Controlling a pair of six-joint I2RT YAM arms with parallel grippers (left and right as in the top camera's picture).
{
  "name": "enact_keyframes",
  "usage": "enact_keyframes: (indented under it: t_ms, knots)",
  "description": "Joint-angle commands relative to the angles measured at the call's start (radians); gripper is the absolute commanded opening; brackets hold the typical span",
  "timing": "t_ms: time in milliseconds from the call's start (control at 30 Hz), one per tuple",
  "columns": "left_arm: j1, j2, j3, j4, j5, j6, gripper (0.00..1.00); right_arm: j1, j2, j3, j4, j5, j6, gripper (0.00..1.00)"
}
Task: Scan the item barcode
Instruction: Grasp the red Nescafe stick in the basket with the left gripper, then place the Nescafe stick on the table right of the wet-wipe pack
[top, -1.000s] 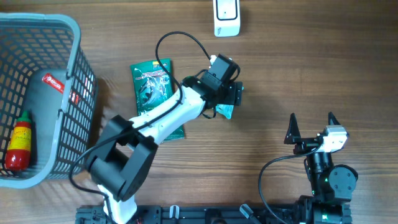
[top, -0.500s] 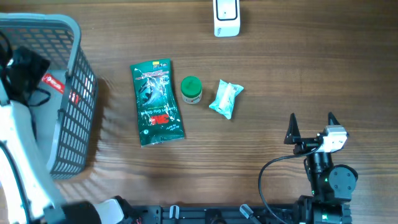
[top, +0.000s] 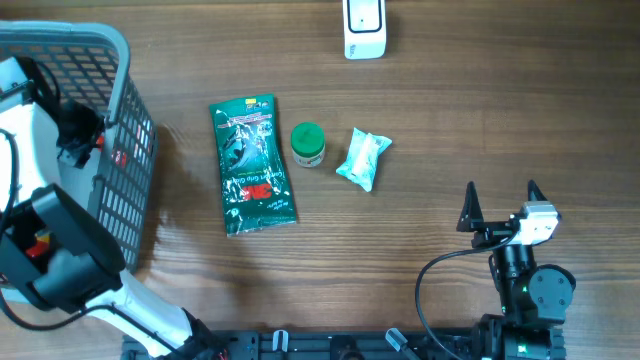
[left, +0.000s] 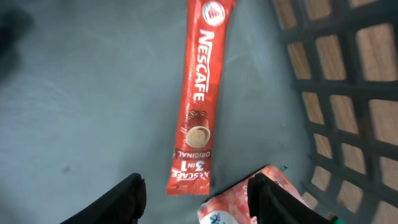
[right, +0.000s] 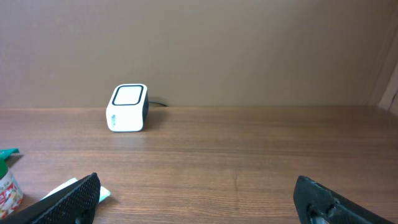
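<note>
**Nothing picked up, scan not begun**

The red Nescafé sachet (left: 198, 99), likely the item to scan, lay flat on the floor of the grey basket (top: 120, 60). The left claw (left: 198, 190) hung just over its lower end, jaws partly apart and gripping nothing. The scanner (top: 363, 28) stood well apart at the far edge of the table (top: 450, 110). The right claw (top: 501, 190) was wide open and empty. Grasping, carrying and scanning all seemed left to do.
</note>
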Motion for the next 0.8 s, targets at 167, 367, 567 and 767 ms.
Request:
enact_keyframes:
  t_ms: [167,367,567,767]
  knots:
    - [-0.014,0.125,-0.003,0.027,-0.022,-0.006,0.53,-0.002,-0.006,-0.001,0.003,-0.005,-0.012,1.00]
    - [-0.060,0.196,-0.003,0.073,-0.045,0.009,0.53,-0.002,-0.006,-0.001,0.003,-0.005,-0.012,1.00]
    - [-0.062,0.203,-0.003,0.057,-0.060,0.009,0.04,-0.002,-0.006,-0.001,0.003,-0.005,-0.012,1.00]
    - [-0.053,0.052,0.000,0.029,-0.075,0.009,0.04,-0.002,-0.006,-0.001,0.003,-0.005,-0.012,1.00]
